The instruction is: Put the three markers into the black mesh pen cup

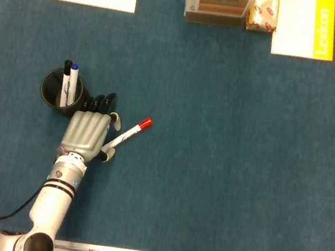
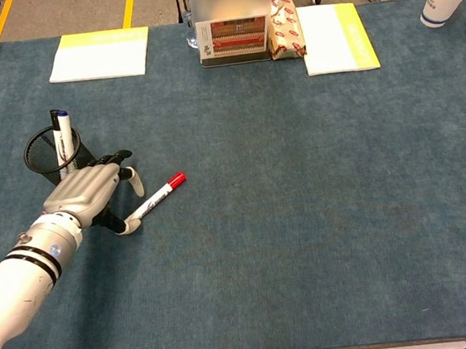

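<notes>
- Far left, the black mesh pen cup (image 1: 64,88) stands upright with two markers (image 1: 68,80) in it, just beyond my left hand (image 1: 87,133).
- My left hand lies palm-down beside the cup; whether its fingers clamp anything I cannot tell.
- The red-capped marker (image 1: 130,133) lies on the blue table cover (image 1: 227,147) just right of that hand, its long axis diagonal, cap pointing up-right and away, tail at the thumb.
- The chest view shows the tail near the thumb tip (image 2: 130,226); contact is unclear. My right hand appears in neither view.
</notes>
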`<state>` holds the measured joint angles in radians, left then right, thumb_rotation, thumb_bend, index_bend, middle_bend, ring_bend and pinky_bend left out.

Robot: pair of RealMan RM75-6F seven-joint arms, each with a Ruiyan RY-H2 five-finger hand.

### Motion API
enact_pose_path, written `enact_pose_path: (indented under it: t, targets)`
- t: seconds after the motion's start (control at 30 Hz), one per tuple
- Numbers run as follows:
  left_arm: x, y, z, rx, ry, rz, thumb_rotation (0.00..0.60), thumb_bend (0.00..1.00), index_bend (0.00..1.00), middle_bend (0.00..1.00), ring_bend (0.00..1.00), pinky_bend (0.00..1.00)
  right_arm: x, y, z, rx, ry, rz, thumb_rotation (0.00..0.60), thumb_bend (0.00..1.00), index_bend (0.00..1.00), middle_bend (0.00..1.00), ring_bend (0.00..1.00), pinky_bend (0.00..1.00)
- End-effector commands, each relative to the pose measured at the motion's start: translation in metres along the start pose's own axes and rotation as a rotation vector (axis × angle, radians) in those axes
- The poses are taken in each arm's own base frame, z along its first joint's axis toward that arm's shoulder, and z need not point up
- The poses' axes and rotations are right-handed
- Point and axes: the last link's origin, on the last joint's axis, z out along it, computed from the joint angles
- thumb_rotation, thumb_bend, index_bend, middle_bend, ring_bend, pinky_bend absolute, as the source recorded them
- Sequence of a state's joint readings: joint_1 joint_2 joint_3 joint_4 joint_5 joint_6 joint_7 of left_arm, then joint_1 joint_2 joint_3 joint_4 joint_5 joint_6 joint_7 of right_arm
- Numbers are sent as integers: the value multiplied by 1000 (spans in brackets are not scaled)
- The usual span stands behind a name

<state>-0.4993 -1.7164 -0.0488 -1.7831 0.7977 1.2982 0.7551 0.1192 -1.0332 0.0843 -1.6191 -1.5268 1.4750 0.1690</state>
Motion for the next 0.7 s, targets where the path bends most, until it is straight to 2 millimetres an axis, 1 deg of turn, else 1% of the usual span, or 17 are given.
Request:
enact_pose_path:
  t: [0.03, 0.27, 0.53, 0.7]
  targets:
    - [0, 0, 0, -5, 2, 2, 600, 236, 394, 0, 0, 66, 0, 0, 0, 0, -1, 0, 600, 0, 133, 188, 109, 385]
    - [0, -1, 0, -3, 4, 6, 600, 236, 394, 0, 0, 67, 0, 0, 0, 1, -1, 1, 600, 0, 133, 188, 109, 385]
    - [-2, 7, 0, -30, -1, -14, 600, 236, 394, 0, 0, 67, -1, 0, 0, 1, -3, -1, 600, 0, 133, 188, 109, 385]
    - [-4, 7, 1, -29, -4, -7, 600, 236, 418, 0, 0, 67, 0, 0, 0, 1, -1, 1, 600, 0, 133, 188, 109, 385]
